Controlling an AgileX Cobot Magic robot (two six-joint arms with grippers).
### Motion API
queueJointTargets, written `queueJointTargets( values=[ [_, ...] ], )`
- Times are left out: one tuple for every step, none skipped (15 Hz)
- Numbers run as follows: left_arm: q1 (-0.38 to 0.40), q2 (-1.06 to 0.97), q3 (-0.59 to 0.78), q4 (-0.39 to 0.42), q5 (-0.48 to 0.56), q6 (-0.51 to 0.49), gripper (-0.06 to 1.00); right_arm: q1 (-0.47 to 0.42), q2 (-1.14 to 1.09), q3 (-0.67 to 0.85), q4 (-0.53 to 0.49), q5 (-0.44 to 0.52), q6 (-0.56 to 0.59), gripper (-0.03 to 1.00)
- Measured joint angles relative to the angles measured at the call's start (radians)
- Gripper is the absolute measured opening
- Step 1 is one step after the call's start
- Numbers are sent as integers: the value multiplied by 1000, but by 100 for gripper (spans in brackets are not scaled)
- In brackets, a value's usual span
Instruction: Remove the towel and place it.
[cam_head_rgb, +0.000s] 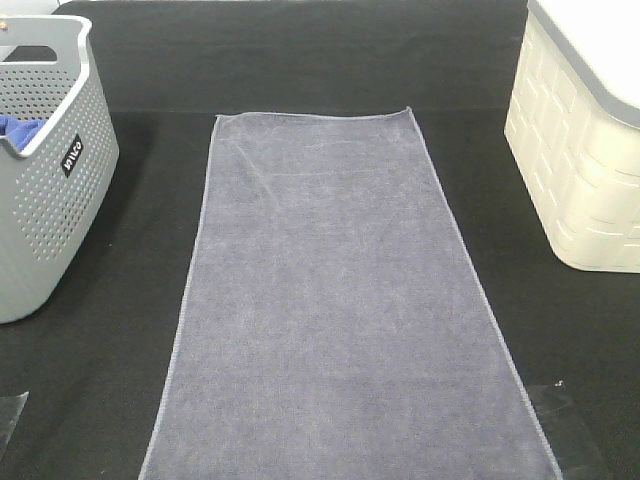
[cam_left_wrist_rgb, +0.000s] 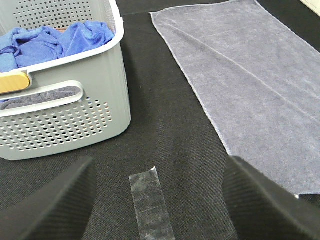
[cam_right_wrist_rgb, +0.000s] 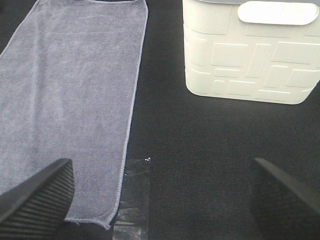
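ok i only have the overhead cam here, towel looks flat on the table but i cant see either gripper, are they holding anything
Observer: No. The left gripper is open over bare table between the grey basket and the towel, with nothing between its fingers.
Operator: and the right one
Observer: The right gripper is open too. One of its fingers hangs over the towel's near corner, the other over bare table in front of the cream basket.
Operator: whats in the grey basket, i just see a bit of blue
Observer: Crumpled blue cloth is piled inside, and a grey cloth shows through the handle slot.
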Motion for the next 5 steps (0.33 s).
queueJointTargets(
  values=[
    [0,0,0,0,0,0,68,0,0,0,0,0,0,87],
    [0,0,0,0,0,0,68,0,0,0,0,0,0,87],
    [0,0,0,0,0,0,68,0,0,0,0,0,0,87],
    [0,0,0,0,0,0,68,0,0,0,0,0,0,87],
    [0,0,0,0,0,0,68,0,0,0,0,0,0,87]
  ],
)
